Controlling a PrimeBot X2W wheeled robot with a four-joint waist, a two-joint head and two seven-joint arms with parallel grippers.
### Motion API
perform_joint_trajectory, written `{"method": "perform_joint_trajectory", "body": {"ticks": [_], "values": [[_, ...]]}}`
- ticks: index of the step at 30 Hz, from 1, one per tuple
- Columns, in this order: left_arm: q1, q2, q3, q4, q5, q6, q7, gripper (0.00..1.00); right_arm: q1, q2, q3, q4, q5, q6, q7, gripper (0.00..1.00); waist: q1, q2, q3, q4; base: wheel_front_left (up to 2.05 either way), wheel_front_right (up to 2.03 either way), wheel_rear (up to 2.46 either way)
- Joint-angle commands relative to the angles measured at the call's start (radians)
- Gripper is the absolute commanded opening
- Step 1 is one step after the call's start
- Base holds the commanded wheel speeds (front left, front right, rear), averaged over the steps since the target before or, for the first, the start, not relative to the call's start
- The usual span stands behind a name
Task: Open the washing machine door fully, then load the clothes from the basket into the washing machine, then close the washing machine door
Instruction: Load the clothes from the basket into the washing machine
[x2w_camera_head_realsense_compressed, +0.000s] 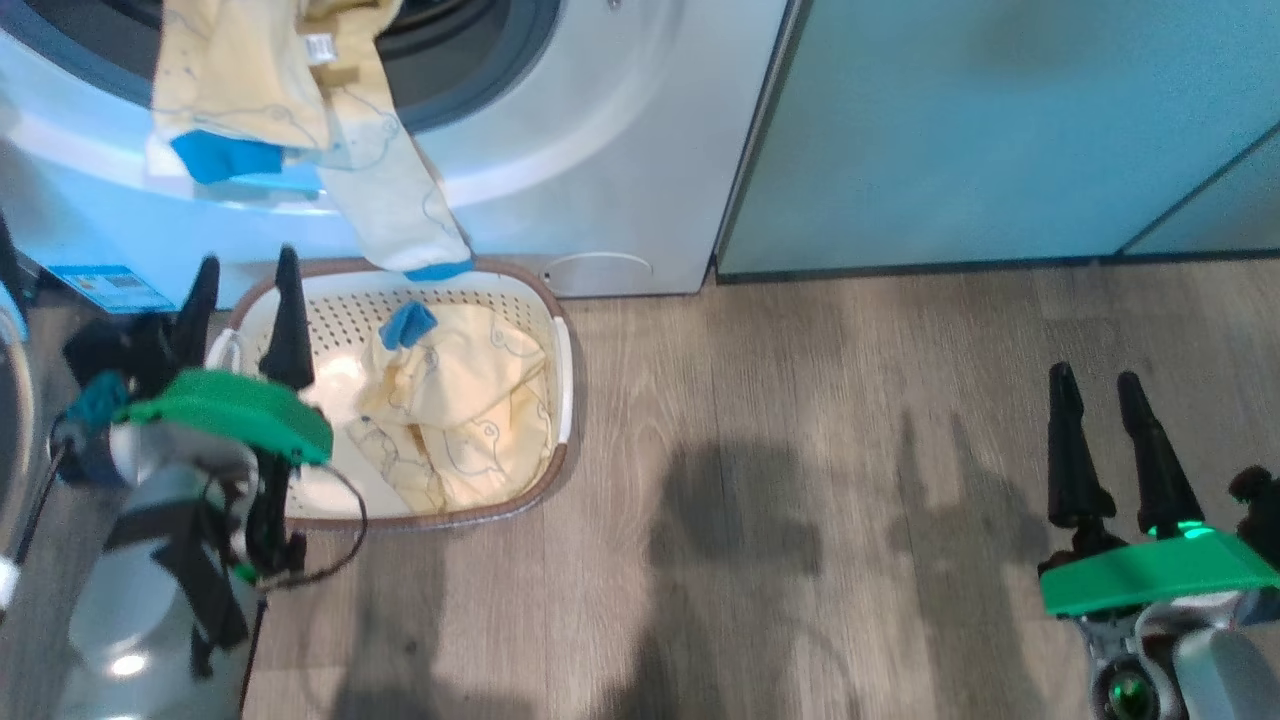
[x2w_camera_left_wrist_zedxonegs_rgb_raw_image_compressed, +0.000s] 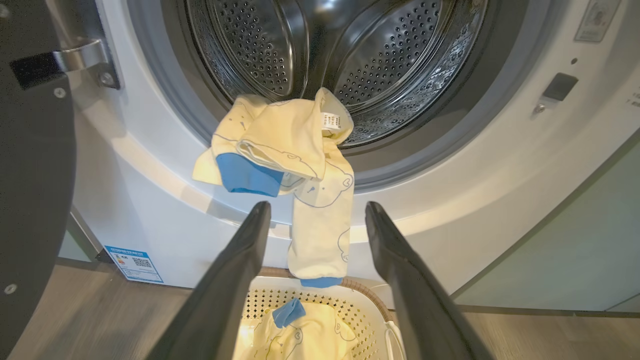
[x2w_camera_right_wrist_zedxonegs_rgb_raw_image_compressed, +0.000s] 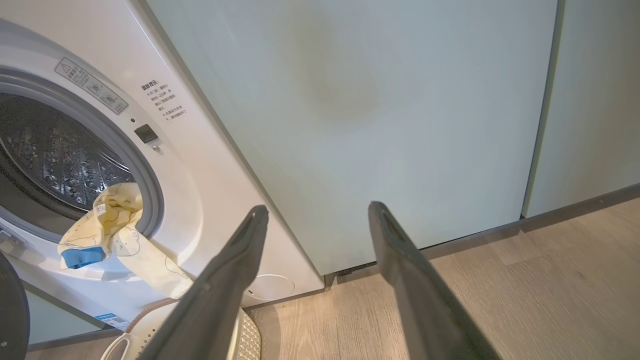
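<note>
Left wrist view: one of the clothes (x2w_camera_left_wrist_zedxonegs_rgb_raw_image_compressed: 300, 165) is draped over the washing machine (x2w_camera_left_wrist_zedxonegs_rgb_raw_image_compressed: 500, 175) opening's lip, a leg dangling down to the basket (x2w_camera_left_wrist_zedxonegs_rgb_raw_image_compressed: 357, 312) rim, more lying in the basket. The washing machine door (x2w_camera_left_wrist_zedxonegs_rgb_raw_image_compressed: 30, 175) is swung open at that view's left. Left gripper (x2w_camera_left_wrist_zedxonegs_rgb_raw_image_compressed: 317, 206) is spread wide, empty, facing that garment; right gripper (x2w_camera_head_realsense_compressed: 1094, 375) likewise, well off over the floor (x2w_camera_head_realsense_compressed: 800, 400).

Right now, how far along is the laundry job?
Done: the washing machine door stands open; a first garment hangs half out over the drum rim. In hand: nothing, left tool and right tool open. Left: push it in, load the second garment from the basket, close the door.
</note>
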Motion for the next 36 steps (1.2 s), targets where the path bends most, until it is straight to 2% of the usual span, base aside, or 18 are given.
{"method": "perform_joint_trajectory", "body": {"ticks": [1, 15, 27, 36], "values": [[0.003, 0.022, 0.048, -0.049, 0.015, 0.002, -0.004, 1.0, 0.008, -0.018, 0.018, -0.026, -0.008, 0.0, -0.01, 1.0, 0.0001, -0.0001, -0.019, 0.006, 0.0, 0.0, 0.0], [0.222, -0.049, 0.136, -0.174, 0.107, -0.01, -0.004, 1.0, 0.067, -0.023, 0.006, -0.031, -0.008, 0.0, -0.01, 1.0, 0.0001, -0.0001, -0.085, 0.029, 0.0, 0.0, 0.0], [0.263, -0.107, 0.177, -0.175, 0.139, -0.039, -0.004, 1.0, 0.081, -0.026, 0.003, -0.032, -0.008, 0.0, -0.01, 1.0, 0.0001, -0.0001, -0.099, 0.04, 0.0, 0.0, 0.0], [0.244, -0.106, 0.177, -0.12, 0.146, -0.061, -0.004, 1.0, 0.08, -0.028, 0.011, -0.031, -0.005, 0.0, -0.01, 1.0, 0.0001, -0.0001, -0.095, 0.034, 0.0, 0.0, 0.0]]}}
